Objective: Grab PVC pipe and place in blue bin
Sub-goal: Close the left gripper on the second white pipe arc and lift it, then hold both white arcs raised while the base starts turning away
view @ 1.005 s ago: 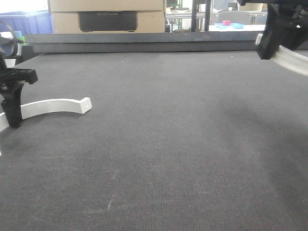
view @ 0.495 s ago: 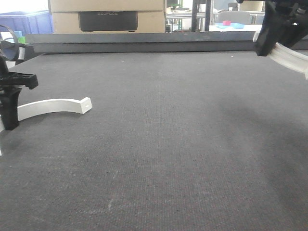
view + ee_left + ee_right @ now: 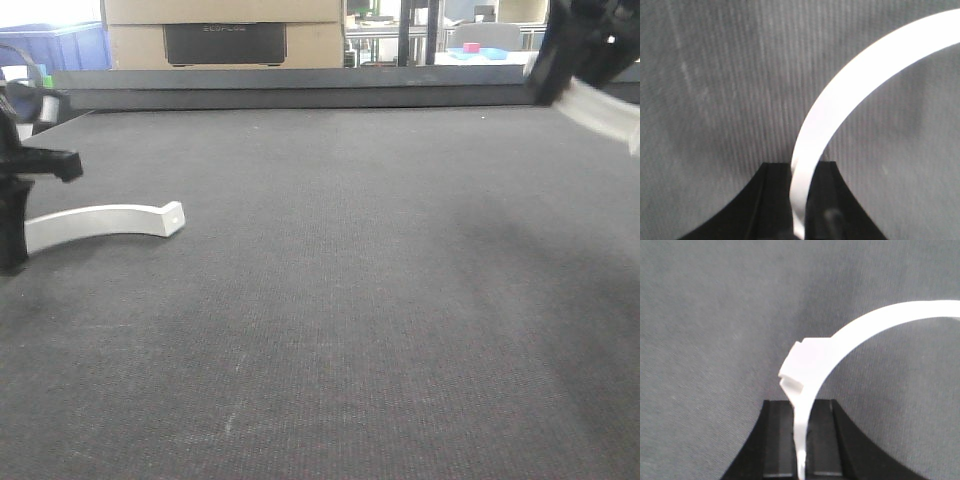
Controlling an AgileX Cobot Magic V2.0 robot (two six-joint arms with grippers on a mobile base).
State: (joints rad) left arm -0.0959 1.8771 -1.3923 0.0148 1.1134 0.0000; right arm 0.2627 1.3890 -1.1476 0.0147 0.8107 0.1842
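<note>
Left pincer, at the frame's left edge, pinches a curved PVC pipe partway along, low on the surface; right pincer, upper right, grips a second pipe aloft, likely binward

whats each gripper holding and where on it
Left gripper pinches a curved white pipe strip partway along. Right gripper pinches a second strip by the thin end below its stepped block.
</note>
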